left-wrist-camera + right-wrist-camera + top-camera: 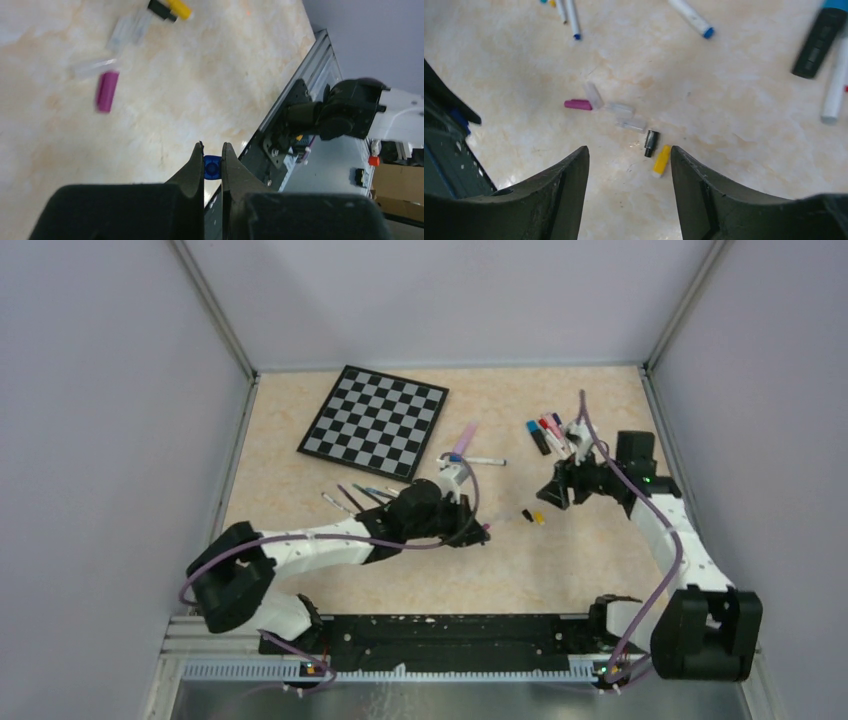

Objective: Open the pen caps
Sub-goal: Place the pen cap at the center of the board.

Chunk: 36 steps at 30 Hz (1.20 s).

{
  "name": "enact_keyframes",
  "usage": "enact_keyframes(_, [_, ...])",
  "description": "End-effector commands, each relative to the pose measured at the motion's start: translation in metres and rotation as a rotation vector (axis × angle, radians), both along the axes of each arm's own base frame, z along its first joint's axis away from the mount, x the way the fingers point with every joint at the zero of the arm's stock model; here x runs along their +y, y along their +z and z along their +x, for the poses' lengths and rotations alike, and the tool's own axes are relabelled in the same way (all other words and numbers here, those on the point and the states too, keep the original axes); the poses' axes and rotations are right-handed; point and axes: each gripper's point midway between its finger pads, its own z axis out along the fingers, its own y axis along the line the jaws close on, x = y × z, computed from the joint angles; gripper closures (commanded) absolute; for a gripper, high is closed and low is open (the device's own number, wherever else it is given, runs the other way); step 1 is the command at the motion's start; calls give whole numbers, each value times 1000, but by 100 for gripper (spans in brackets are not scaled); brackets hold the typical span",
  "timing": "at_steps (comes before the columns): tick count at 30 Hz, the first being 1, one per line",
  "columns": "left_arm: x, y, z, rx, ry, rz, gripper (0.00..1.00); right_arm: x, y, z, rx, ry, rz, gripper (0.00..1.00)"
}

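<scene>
- Black fingers of the left gripper [212, 156] are squeezed shut on one small blue cap [212, 167]. The cap sits between the fingertips, and its round end faces the wrist camera.
- Right gripper [629, 152] has its fingers wide apart with nothing between them. It hangs over the loose caps.
- Six caps lie flat on the table [734, 125] below it.
- One pink cap [578, 104] lies with its long side left to right.
- Three clear caps [619, 107] lie just beside it.
- One black cap [651, 143] and one yellow cap [661, 161] lie side by side, both pointing up the picture.
- One white pen [485, 461] lies left to right.
- A bunch of pens [546, 432] lies at the far right.
- One chessboard [375, 422] lies at the far left.
</scene>
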Motion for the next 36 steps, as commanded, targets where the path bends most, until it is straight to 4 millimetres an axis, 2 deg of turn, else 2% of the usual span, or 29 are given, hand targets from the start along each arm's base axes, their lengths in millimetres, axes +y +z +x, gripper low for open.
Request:
enact_keyframes(1, [-58, 18, 22, -96, -11, 4, 100, -43, 39, 25, -162, -198, 124, 40])
enact_keyframes(6, [-115, 0, 38, -105, 4, 100, 100, -93, 42, 38, -155, -396, 141, 41])
enact_keyframes(9, [-143, -4, 48, -101, 24, 123, 100, -110, 41, 42, -147, -467, 142, 41])
enact_keyframes(14, [-171, -26, 73, -89, 100, 147, 99, -121, 41, 45, -151, -523, 123, 41])
enact_keyframes(20, [-201, -36, 88, -75, 107, 123, 94, -122, 41, 46, -146, -530, 122, 41])
enact_keyframes(24, [-209, -44, 97, -78, 121, 129, 89, -123, 40, 46, -145, -533, 121, 41])
enact_keyframes(28, [-209, -51, 106, -77, 140, 147, 81, -123, 40, 47, -147, -534, 119, 41])
enact_keyframes(31, [-208, -53, 110, -76, 149, 156, 72, -124, 38, 47, -142, -535, 118, 41])
enact_keyframes(36, [-208, -58, 113, -69, 145, 164, 70, -124, 37, 47, -139, -534, 117, 41])
